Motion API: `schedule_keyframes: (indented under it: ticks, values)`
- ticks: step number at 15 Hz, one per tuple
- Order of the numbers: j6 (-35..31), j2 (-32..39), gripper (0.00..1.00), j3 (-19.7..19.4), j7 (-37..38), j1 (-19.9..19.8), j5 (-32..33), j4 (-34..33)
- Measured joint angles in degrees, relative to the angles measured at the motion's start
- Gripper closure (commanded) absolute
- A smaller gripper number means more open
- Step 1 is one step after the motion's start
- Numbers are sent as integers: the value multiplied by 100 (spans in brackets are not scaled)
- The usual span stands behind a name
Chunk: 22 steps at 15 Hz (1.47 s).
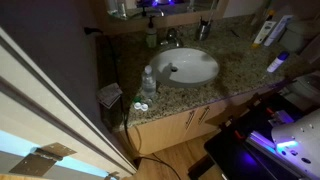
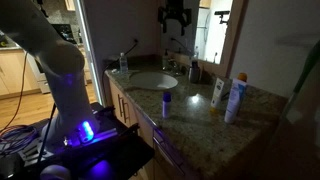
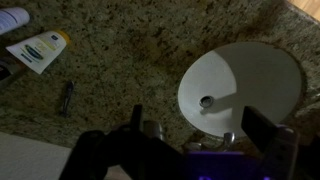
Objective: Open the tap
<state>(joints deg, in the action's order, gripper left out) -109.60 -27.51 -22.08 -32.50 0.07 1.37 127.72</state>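
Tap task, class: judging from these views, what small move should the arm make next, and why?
Probably lower the gripper toward the tap. The gripper hangs open, high above the counter and touching nothing, while the tap sits well below it at the back of the basin, so it is too far off to work the handle.

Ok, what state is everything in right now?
end effector: open, empty, hanging high over the basin.
tap: not touched, no water seen running.
basin: empty, no water visible.
clear bottle: upright at the basin's edge.
tube: standing upright on the counter.
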Motion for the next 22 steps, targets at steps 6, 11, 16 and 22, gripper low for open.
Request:
schedule_keyframes:
  ticks: [6,11,16,22]
  values:
    - [0,323,0,401,-438,461,-865,40]
    - [-191,1502,0,1248,7,792,-1087,-449]
    - [-194,1775,0,1402,261,676,-962,-588]
    - [-1371,2841,0,2189,2681,685,-851,-660]
